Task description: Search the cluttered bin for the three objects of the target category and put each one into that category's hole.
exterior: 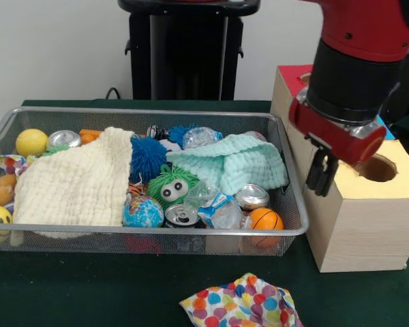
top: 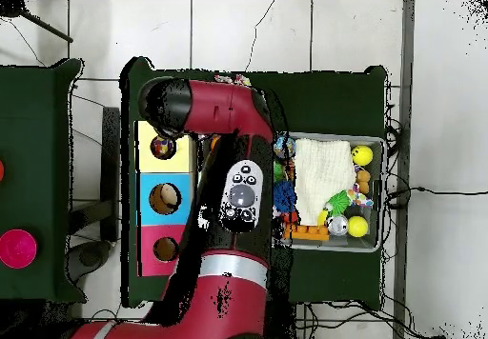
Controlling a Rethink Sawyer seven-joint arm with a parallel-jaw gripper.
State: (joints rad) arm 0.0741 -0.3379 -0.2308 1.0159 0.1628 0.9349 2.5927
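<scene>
The wire mesh bin point(exterior: 157, 231) holds a cream-yellow waffle cloth point(exterior: 75, 184) spread over its left half; it also shows in the overhead view point(top: 322, 175). A bit of polka-dot cloth point(exterior: 10, 163) lies at the bin's far left end. A second polka-dot cloth point(exterior: 238, 303) lies on the table in front of the bin, outside it. My gripper point(exterior: 322, 174) hangs closed and empty beside the yellow-topped box, just left of its hole point(exterior: 378, 168). In the overhead view the arm hides the gripper, and something colourful shows in the yellow top's hole point(top: 163, 148).
The bin also holds a mint green cloth point(exterior: 232, 163), a green fuzzy toy point(exterior: 170, 187), a blue pom ball point(exterior: 146, 155), cans, a globe ball point(exterior: 143, 212), an orange ball point(exterior: 264, 219) and yellow balls. Blue-topped point(top: 164, 198) and red-topped point(top: 164, 249) boxes adjoin the yellow one.
</scene>
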